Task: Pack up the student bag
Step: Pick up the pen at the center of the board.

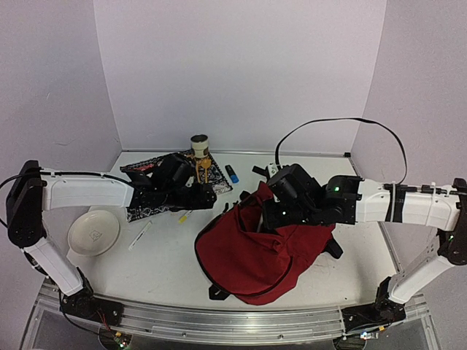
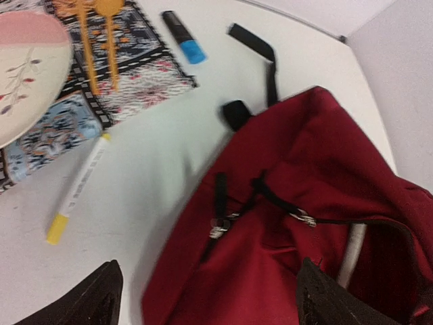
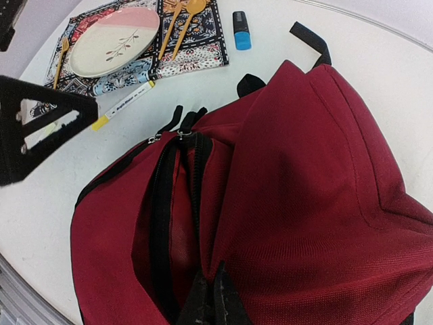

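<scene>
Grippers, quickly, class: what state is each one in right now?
Left gripper: open, holding nothing.
Right gripper: closed, apparently pinching the red backpack at its opening.

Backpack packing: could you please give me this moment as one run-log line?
left gripper: open, empty, near backpack | right gripper: shut on backpack's opening edge | marker, highlighter: on table, unpacked

white table top [image 1: 171,271], matte, seen from above and enclosed on three sides by plain pale lilac-grey panels: back wall [image 1: 241,65], left wall [image 1: 44,80], right wall [image 1: 430,87]. the panels meet at vertical corner seams. an aluminium rail [image 1: 233,326] runs along the table's near edge. lighting is even and diffuse, shadows soft.
</scene>
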Controlling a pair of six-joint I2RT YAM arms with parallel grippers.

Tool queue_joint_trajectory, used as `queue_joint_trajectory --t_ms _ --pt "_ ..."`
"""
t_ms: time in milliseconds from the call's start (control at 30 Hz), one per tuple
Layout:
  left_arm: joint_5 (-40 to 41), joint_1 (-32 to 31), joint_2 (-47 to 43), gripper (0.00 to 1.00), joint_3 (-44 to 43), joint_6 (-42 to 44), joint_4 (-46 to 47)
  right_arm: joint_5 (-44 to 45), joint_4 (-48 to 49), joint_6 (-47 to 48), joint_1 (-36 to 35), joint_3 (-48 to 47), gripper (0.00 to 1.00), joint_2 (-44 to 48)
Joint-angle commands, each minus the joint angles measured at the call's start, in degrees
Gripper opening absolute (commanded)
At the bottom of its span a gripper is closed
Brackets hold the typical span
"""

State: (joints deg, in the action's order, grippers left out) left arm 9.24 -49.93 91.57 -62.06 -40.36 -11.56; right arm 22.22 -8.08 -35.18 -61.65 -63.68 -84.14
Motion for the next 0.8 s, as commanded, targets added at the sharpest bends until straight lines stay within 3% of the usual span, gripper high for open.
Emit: queue_joint_trajectory --t_ms 0,467,767 --pt "4.65 4.3 2.1 0.85 -3.0 7.85 -10.32 -0.83 0.25 0.39 -0.46 -0.3 0.0 -0.68" --pt "-0.09 12.33 23.53 0.64 -21.37 18.3 -20.28 -1.51 0.25 0.2 -0.47 -0.12 0.0 -0.23" --pt "-2.56 13.95 30.49 0.48 -27.14 20.21 -22.78 -2.22 0.25 0.3 -0.45 -0.77 0.0 -0.79"
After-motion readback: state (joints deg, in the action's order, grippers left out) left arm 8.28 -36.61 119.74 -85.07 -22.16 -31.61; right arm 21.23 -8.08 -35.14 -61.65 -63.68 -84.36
